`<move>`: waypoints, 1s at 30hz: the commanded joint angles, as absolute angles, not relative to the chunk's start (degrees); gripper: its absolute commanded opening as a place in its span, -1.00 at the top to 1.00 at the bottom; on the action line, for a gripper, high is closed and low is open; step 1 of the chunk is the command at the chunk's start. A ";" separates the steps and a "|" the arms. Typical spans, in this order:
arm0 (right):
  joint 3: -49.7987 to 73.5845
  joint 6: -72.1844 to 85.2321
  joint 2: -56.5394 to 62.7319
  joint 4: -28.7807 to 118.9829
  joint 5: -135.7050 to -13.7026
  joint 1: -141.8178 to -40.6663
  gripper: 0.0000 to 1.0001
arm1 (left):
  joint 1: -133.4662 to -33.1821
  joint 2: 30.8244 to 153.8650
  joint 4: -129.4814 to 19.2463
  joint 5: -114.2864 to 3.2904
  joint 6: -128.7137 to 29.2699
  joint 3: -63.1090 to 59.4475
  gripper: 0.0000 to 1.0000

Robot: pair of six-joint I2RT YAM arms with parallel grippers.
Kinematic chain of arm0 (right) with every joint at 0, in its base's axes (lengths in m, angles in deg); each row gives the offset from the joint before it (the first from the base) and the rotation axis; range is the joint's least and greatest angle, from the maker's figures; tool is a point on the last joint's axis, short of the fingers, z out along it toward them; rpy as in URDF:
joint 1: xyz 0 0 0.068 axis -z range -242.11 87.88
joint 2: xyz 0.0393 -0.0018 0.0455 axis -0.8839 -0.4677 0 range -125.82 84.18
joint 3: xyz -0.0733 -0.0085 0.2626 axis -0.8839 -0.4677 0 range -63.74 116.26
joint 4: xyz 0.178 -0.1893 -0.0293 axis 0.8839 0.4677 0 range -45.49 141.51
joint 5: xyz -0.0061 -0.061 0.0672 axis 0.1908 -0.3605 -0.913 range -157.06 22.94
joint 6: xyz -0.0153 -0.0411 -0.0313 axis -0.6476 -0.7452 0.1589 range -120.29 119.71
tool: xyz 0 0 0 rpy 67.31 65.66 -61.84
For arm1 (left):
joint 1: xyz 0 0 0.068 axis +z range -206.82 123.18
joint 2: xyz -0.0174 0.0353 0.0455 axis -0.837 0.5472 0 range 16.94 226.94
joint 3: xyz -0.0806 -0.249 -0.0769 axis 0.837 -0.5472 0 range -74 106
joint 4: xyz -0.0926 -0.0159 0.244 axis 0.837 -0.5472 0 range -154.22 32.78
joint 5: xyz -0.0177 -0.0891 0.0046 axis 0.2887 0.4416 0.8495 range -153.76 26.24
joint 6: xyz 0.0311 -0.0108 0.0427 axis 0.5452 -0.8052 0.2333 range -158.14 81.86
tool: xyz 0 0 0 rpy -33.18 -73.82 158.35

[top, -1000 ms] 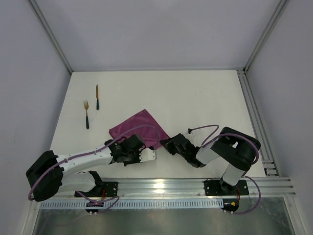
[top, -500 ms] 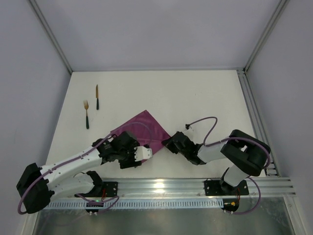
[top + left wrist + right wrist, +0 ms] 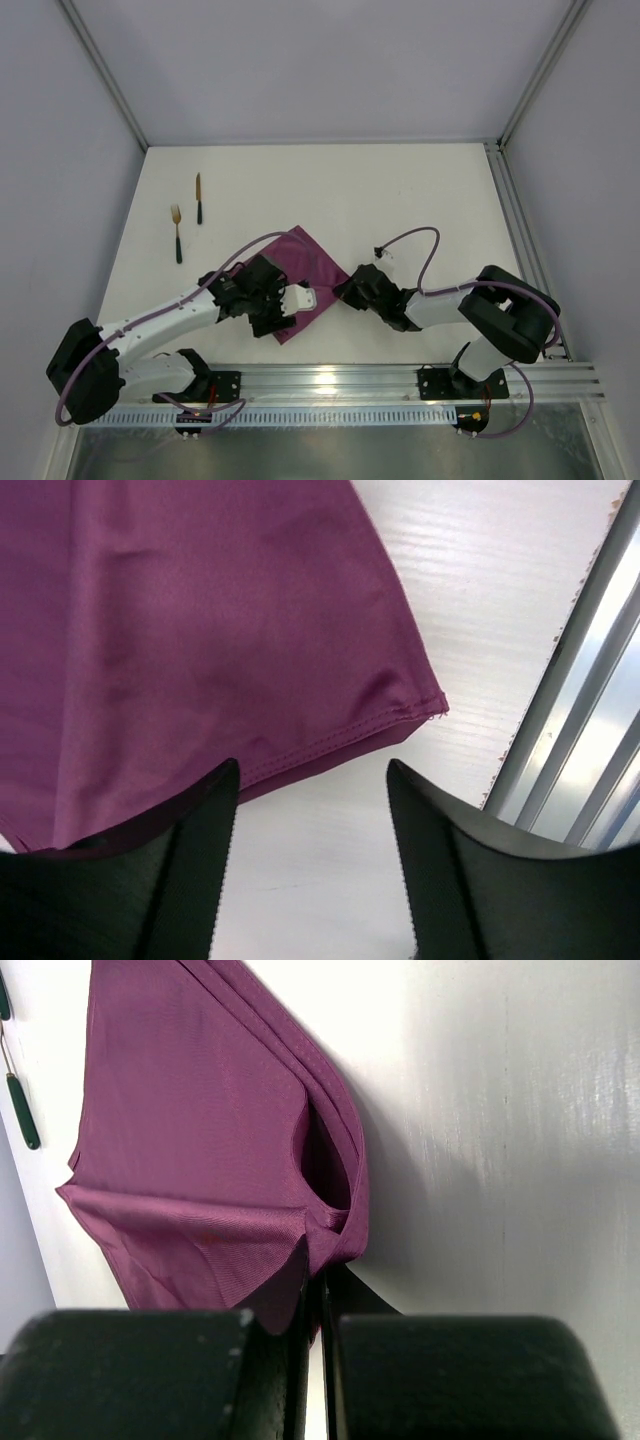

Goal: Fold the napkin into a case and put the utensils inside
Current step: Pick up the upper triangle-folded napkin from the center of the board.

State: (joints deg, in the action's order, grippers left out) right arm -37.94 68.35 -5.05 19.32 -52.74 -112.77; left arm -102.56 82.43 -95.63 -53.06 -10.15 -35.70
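The magenta napkin [image 3: 312, 262] lies folded on the white table between my two arms, one corner pointing at the near rail. My left gripper [image 3: 304, 299] hovers open over its near edge; in the left wrist view the hemmed corner of the napkin [image 3: 200, 630] lies just beyond the gripper [image 3: 310, 780], and only bare table shows between the fingers. My right gripper [image 3: 322, 1278] is shut on the napkin [image 3: 190, 1130], pinching a bunched corner at its right side, where the layers gape open. The gold fork [image 3: 177, 233] and knife [image 3: 199, 198] lie side by side at the far left.
An aluminium rail [image 3: 330, 380] runs along the near table edge, close to the napkin's near corner and seen again as the rail [image 3: 590, 700] in the left wrist view. Frame posts and grey walls enclose the table. A dark green utensil handle [image 3: 24, 1118] shows at the right wrist view's left edge.
My left gripper opened and let go of the napkin, then rose slightly. The cloth now stretches further toward the near rail. The right gripper kept its pinch.
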 commanded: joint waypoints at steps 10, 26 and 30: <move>-39.75 73.71 -4.41 20.42 -52.38 -112.30 0.93 | -121.06 87.59 -87.31 -63.20 -12.13 -36.28 -0.57; -39.13 74.15 -5.65 19.63 -53.44 -112.30 0.93 | -127.84 95.69 -81.65 -72.46 -10.90 -40.25 -0.21; -39.13 73.98 -5.12 20.24 -53.35 -112.30 0.93 | -127.84 95.78 -84.80 -71.76 -10.98 -40.43 -0.25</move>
State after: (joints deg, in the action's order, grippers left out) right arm -38.68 74.47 -5.12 18.92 -54.03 -112.35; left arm -127.72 93.45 -80.53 -71.97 -10.68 -38.12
